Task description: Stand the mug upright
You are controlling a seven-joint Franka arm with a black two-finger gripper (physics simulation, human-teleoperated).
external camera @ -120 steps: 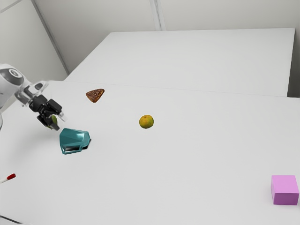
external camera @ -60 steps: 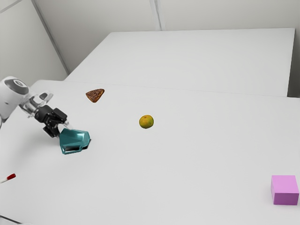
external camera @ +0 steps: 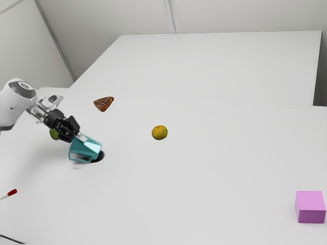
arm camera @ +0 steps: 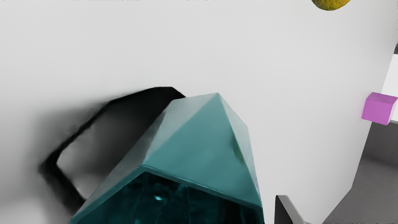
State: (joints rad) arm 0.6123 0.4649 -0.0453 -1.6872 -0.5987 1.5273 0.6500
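Observation:
The teal mug is tilted at the exterior view's left, its mouth toward the exterior view's lower left and a dark shadow under its base end. My gripper is at the mug's upper side, against or overlapping it. In the wrist view the mug shows its faceted outer wall and part of its dark inside, with part of my gripper just beside the rim. What lies within the mouth is too dark to make out, so its hold on the mug is unclear.
A green round fruit sits behind the gripper. Farther off on the white table are a brown wedge, an orange-yellow fruit and a pink block. A red-tipped marker lies near the exterior view's left edge.
My gripper first came down to the mug's mouth, then moved a little toward the exterior view's right and up. The mug has shifted and tilted with it, and its shadow now stands out more.

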